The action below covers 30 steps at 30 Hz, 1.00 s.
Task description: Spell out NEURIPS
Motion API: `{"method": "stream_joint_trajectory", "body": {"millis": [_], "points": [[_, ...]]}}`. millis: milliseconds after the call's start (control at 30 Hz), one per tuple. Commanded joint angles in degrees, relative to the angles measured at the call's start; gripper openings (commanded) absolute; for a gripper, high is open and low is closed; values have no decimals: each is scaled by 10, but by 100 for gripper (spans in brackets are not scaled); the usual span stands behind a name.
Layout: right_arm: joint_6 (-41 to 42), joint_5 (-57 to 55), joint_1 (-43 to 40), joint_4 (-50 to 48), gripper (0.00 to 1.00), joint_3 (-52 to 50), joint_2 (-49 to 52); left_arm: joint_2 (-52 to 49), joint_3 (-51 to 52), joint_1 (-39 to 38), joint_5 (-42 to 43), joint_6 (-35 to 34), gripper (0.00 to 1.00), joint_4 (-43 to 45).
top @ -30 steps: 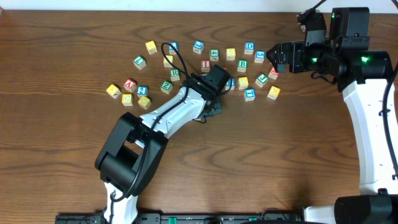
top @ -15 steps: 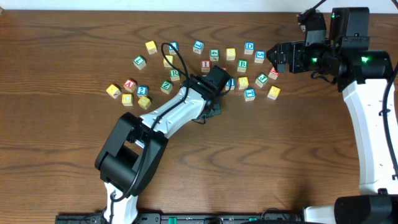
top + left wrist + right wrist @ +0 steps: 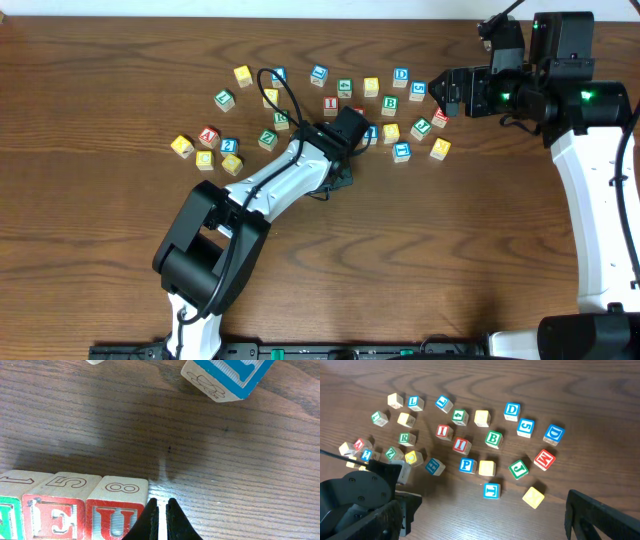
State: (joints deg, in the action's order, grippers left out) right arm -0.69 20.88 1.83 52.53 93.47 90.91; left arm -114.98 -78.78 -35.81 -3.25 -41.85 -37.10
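Left wrist: left gripper closed, empty, just right of red-lettered wooden U cube touching red-lettered wooden E cube. Right gripper well right; open.

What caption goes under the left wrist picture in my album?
The left gripper, almost closed, sits beside the red U block, lined up next to the red E block.

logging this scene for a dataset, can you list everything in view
letter blocks: roughly two dozen, red, green, blue and yellow faces, scattered at the table's far middle
block row: three touching, red E and U readable, beside the left jaws
table: one, brown wood
left arm: one, black and white, reaching into the blocks
left gripper: jaws nearly shut, empty
right arm: one, white and black, right edge
right gripper: jaws look open, empty, by the blocks' right end
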Motion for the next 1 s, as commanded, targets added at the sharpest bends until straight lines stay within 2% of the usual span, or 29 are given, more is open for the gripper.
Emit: {"method": "stream_joint_trajectory", "body": {"millis": [0,967], "points": [[-7,5,-2,0,99,-2,2,-5,0,-3,-15,-5,7,-6],[-7,5,-2,0,99,-2,2,-5,0,-3,-28,-18,7,-51]]}}
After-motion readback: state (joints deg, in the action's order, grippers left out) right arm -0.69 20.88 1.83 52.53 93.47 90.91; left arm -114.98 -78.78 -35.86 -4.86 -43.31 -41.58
